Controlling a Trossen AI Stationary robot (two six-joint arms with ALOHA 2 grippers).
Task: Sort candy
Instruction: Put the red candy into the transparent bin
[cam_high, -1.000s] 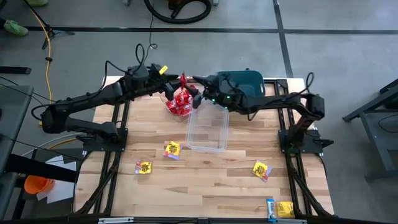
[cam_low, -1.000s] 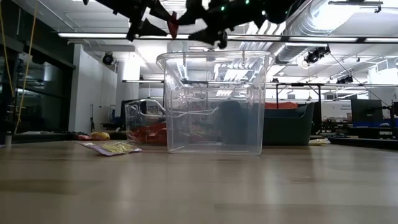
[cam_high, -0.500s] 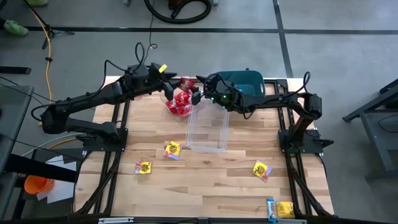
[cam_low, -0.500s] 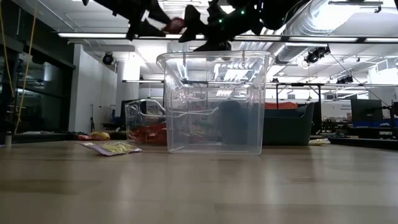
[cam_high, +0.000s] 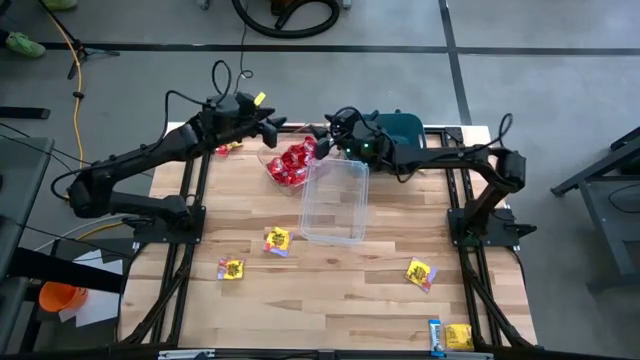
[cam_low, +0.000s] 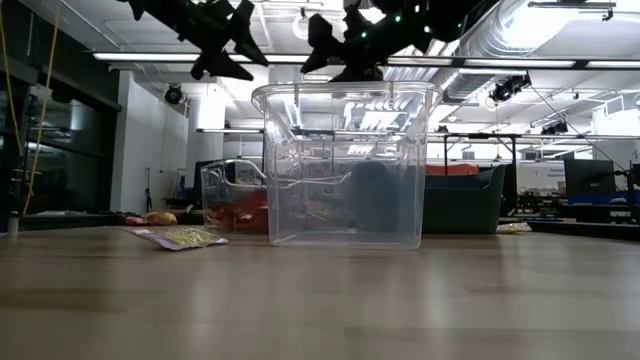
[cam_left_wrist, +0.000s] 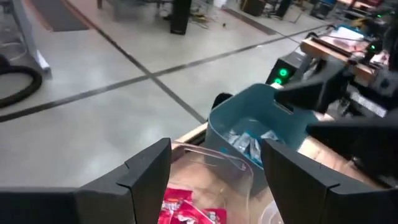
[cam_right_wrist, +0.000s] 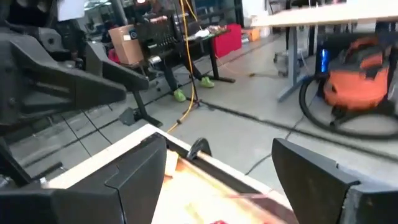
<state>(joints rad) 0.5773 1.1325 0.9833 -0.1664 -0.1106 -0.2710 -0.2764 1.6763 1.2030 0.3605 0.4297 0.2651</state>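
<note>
Red candy (cam_high: 290, 163) fills a small clear tub (cam_high: 272, 172) at the table's far middle, and also shows in the left wrist view as red candy (cam_left_wrist: 186, 213). My left gripper (cam_high: 277, 127) hovers open above the tub's far left side, its fingers (cam_left_wrist: 149, 165) spread with nothing between them. My right gripper (cam_high: 320, 143) hangs open above the tub's right side, facing the left one, and is empty in its own view (cam_right_wrist: 217, 146). Yellow candy (cam_high: 277, 240) lies flat on the wood in front.
A large clear tub (cam_high: 335, 200) stands mid-table, right of the red candy. A teal bin (cam_high: 402, 130) with pale packets (cam_left_wrist: 249, 144) sits at the far right. More yellow packets (cam_high: 231, 268) (cam_high: 420, 272) (cam_high: 458, 337) and a blue one (cam_high: 435, 335) lie scattered toward the near edge.
A red packet that hung between the two grippers above the small tub no longer shows there. Both grippers have swung a little toward the table's far edge, and the right one has tipped up nearer to level.
</note>
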